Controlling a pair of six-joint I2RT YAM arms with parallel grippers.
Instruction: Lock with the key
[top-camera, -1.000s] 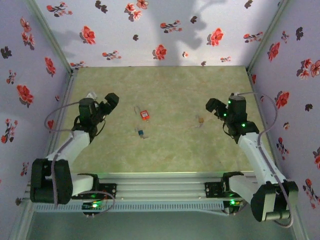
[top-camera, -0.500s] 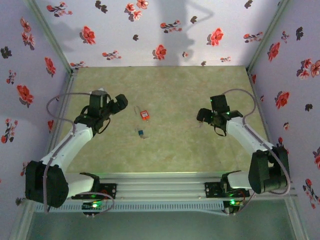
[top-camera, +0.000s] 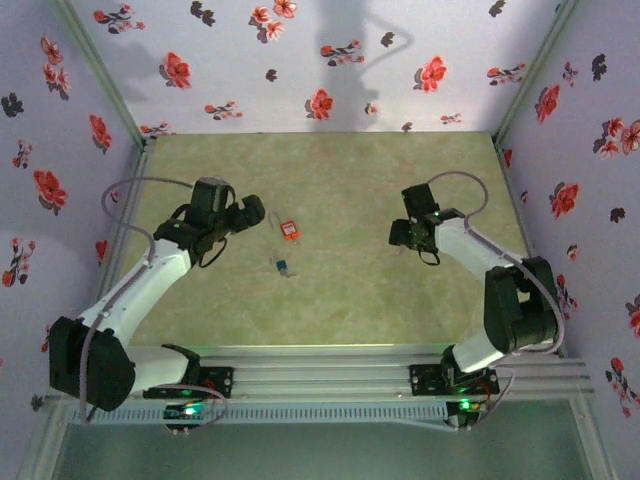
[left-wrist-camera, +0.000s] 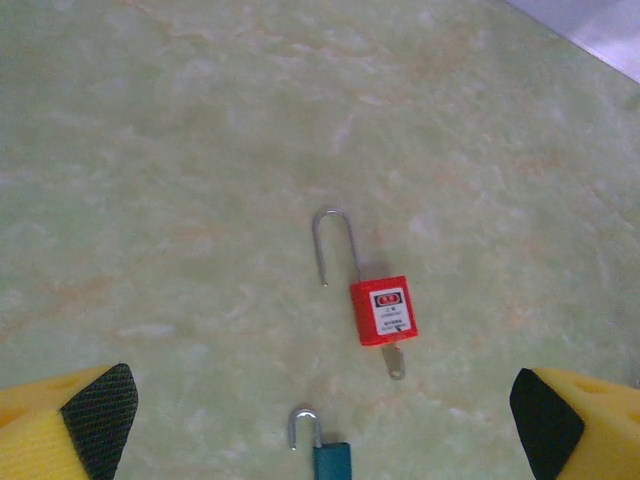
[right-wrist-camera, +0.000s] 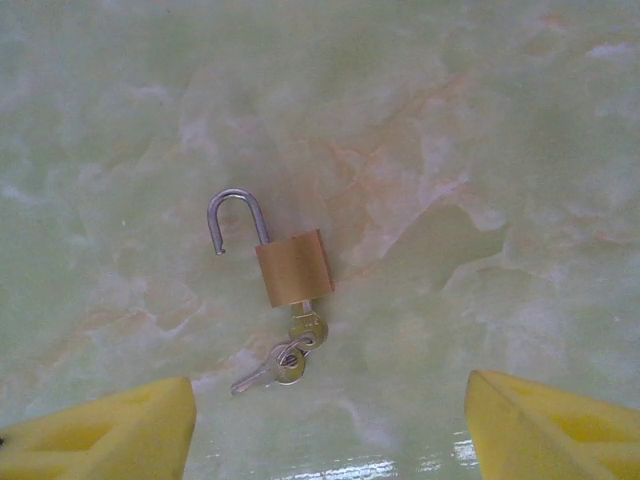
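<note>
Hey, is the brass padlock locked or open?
Open. The brass padlock lies flat with one end of its shackle lifted clear of the body, and a key sits in its base.

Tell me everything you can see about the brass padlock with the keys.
The brass padlock has a gold-coloured metal body and a silver shackle standing open, one end free. A key sits in its bottom keyhole, with a second key linked to it. It lies flat on the pale green marbled table; nothing else touches it.
</note>
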